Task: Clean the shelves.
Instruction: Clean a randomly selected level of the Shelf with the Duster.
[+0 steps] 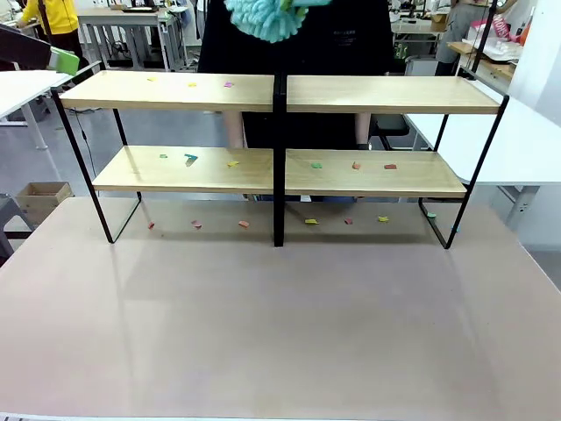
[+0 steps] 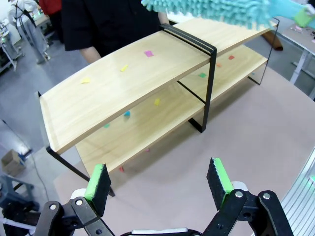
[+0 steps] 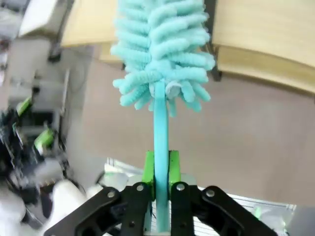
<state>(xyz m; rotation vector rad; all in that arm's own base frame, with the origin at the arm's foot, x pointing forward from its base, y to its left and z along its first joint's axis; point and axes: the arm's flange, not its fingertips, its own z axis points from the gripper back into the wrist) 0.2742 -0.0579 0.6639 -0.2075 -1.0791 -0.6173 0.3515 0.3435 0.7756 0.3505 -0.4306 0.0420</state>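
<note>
Our right hand [image 3: 158,167] is clamped on the thin teal handle of a fluffy teal duster [image 3: 165,59], green pads pressed flat on either side of the stick. The handle runs straight out from the hand, and the shaggy head sits at its far end. Beyond the head lie the light wood boards of the shelves [image 3: 266,29], so the duster's long axis points from the hand toward the rack's central black post.

From the front, the duster head [image 1: 263,17] hangs above the top tier of the shelves [image 1: 131,89], close to the middle and clear of the wood. Small coloured paper scraps [image 1: 228,84] lie on the top left board, just to our left of the head. More are scattered along the lower boards and on the counter [image 1: 280,333] beneath the rack. The shelves stand across the far part of the counter, with a person in dark clothing behind them.

Our left hand [image 2: 160,179] is empty, its fingers spread apart, hovering off the left end of the shelves.

We judge the right hand the one placed to work: the head needs to come down onto the top board and sweep leftward.
</note>
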